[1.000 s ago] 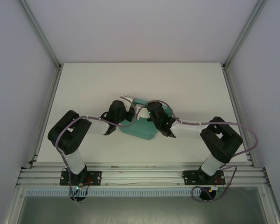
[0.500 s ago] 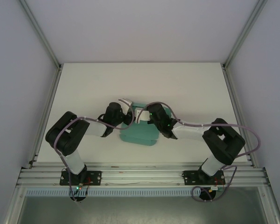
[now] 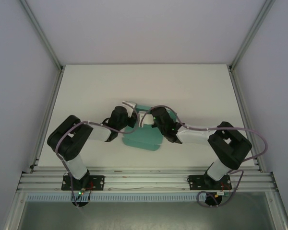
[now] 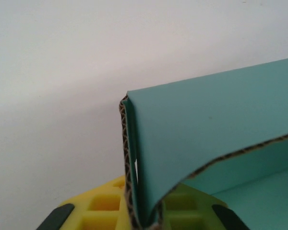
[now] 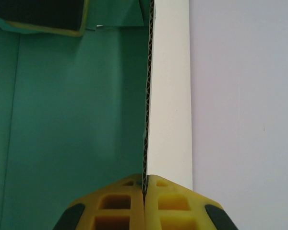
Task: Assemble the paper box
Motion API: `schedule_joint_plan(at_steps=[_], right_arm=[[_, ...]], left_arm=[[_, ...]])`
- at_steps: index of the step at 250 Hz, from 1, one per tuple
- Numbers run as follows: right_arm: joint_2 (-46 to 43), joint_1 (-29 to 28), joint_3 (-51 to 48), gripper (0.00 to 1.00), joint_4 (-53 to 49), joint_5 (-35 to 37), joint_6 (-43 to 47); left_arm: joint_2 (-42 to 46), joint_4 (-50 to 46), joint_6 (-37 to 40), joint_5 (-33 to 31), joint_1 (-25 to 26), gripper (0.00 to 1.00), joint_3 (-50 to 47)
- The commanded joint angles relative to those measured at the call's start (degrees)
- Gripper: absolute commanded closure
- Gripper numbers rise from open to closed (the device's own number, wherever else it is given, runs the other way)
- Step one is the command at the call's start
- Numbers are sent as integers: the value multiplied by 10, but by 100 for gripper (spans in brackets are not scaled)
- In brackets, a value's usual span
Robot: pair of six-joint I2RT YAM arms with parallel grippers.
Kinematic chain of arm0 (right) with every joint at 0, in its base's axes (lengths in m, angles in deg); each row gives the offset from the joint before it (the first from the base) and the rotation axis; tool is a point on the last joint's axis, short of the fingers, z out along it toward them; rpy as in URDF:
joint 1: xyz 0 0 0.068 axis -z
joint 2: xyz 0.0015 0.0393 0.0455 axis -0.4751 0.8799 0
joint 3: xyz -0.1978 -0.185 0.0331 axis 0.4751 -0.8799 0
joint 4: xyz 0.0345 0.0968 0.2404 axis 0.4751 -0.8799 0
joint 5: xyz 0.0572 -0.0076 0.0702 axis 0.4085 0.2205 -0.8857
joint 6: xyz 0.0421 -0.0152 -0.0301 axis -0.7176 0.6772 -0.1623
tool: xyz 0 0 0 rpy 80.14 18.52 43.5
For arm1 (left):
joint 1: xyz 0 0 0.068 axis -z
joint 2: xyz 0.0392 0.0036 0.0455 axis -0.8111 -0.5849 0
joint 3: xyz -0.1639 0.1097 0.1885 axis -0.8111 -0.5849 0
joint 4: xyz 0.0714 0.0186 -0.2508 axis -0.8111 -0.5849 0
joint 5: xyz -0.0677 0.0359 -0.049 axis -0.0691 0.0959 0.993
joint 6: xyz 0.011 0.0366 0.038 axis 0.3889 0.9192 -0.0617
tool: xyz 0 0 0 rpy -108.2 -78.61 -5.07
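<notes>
The paper box [image 3: 142, 137] is teal-green corrugated card, partly folded, lying mid-table between both arms. My left gripper [image 3: 132, 118] meets it from the left and my right gripper [image 3: 146, 118] from the right, both at its far edge. In the left wrist view a doubled-over teal flap [image 4: 201, 124] stands upright, and the left gripper [image 4: 147, 216] is shut on its folded edge between yellow fingers [image 4: 93, 211]. In the right wrist view the right gripper [image 5: 145, 186] is shut on a raised wall [image 5: 170, 105], teal inside and white outside, with the box floor [image 5: 77, 120] to the left.
The white table [image 3: 197, 86] is bounded by aluminium rails on the left [image 3: 47, 115] and right [image 3: 244, 115], with grey enclosure walls beyond. A slotted rail [image 3: 144, 179] carrying both arm bases runs along the near edge.
The left gripper closed slightly further on the flap. The box shifted slightly toward the near edge and both wrists moved a little.
</notes>
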Motion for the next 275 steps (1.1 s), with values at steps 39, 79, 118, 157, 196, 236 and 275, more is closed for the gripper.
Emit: schedule_joint_plan(at_steps=[39, 79, 118, 157, 196, 236, 275], right_arm=[[7, -31, -3, 84, 35, 12, -102], [-56, -29, -1, 43, -20, 8, -209], [-143, -4, 9, 1, -128, -81, -359], [-212, 62, -1, 0, -142, -211, -501], [-197, 120, 41, 0, -162, -203, -601], [-117, 137, 113, 0, -213, -196, -606], [-36, 138, 161, 1, -226, -210, -607]], left_arm=[[-42, 98, -6, -60, 32, 100, 3], [-42, 115, 22, -36, 34, 100, -7], [-43, 140, 30, -15, 36, 100, -16], [-51, 158, 30, -4, 39, 100, -20], [-63, 169, 28, 3, 42, 100, -19], [-75, 184, 21, 5, 45, 100, -20], [-85, 195, 22, -2, 49, 100, -23]])
